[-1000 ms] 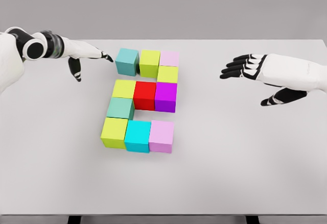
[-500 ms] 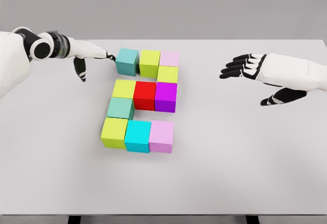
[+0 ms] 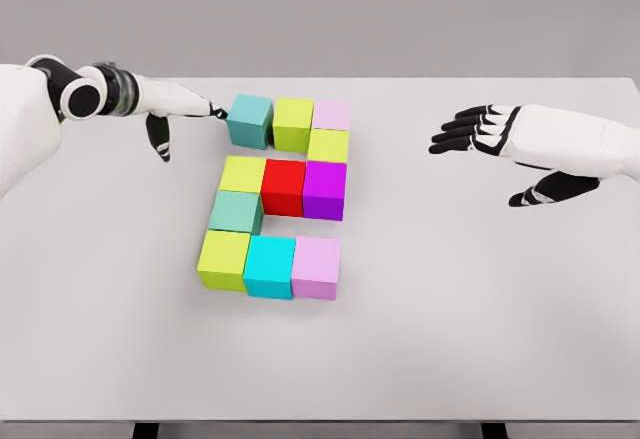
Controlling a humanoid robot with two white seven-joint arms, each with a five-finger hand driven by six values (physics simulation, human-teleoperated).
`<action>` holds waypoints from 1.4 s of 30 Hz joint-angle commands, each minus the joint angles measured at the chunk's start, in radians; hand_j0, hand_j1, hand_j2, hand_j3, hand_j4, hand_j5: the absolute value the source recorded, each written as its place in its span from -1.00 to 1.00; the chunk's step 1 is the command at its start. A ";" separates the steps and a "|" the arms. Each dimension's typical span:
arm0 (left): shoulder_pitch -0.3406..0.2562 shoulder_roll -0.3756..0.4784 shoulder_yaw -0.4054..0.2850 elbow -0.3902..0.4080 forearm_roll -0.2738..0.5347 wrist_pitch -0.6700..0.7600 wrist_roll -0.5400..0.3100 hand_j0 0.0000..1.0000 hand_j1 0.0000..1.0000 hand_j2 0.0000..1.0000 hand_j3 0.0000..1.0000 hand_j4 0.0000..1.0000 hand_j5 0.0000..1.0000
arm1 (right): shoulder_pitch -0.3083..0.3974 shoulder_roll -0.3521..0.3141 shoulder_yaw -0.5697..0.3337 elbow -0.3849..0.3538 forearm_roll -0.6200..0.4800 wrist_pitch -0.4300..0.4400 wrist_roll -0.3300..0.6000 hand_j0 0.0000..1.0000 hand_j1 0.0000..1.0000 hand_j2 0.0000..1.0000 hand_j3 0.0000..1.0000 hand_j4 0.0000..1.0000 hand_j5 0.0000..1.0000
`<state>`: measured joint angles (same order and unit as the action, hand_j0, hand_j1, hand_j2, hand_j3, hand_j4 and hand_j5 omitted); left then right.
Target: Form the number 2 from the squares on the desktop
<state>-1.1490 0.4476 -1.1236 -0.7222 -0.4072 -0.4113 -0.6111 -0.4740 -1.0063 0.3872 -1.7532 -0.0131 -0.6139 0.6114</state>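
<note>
Coloured cubes lie on the white table in the shape of a 2. The top row holds a teal cube, a lime cube and a pale pink cube. Below come a lime cube, then a row of lime, red and purple. A sea-green cube leads down to lime, cyan and pink. My left hand is open, its fingertips touching the teal cube's left side. My right hand hovers open at the right, well away from the cubes.
My left hand has slid right until its fingertips touch the teal cube, nudging it slightly toward the lime cube. The right hand has stayed put.
</note>
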 commanded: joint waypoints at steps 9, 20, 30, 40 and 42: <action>0.003 0.009 0.002 0.000 0.004 -0.009 0.000 1.00 1.00 1.00 1.00 1.00 1.00 | -0.002 0.014 0.001 0.000 -0.007 0.003 -0.001 1.00 1.00 1.00 1.00 1.00 1.00; 0.006 0.009 0.002 -0.006 0.004 -0.017 0.000 1.00 1.00 1.00 1.00 1.00 1.00 | -0.011 0.015 0.007 0.000 -0.005 0.003 -0.001 1.00 1.00 1.00 1.00 1.00 1.00; 0.009 0.008 0.002 -0.011 0.004 -0.017 0.000 1.00 1.00 1.00 1.00 1.00 1.00 | -0.031 -0.017 0.010 0.000 -0.007 0.003 -0.001 1.00 1.00 1.00 1.00 1.00 1.00; 0.011 0.008 0.002 -0.026 0.004 -0.018 0.000 1.00 1.00 1.00 1.00 1.00 1.00 | -0.037 -0.058 0.002 0.000 -0.007 0.003 -0.001 1.00 1.00 1.00 1.00 1.00 1.00; 0.011 0.008 0.002 -0.026 0.004 -0.018 0.000 1.00 1.00 1.00 1.00 1.00 1.00 | -0.031 -0.060 0.002 0.000 -0.007 0.003 -0.001 1.00 1.00 1.00 1.00 1.00 1.00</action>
<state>-1.1382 0.4554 -1.1232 -0.7464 -0.4056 -0.4311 -0.6112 -0.5016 -1.0611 0.3902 -1.7532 -0.0133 -0.6140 0.6114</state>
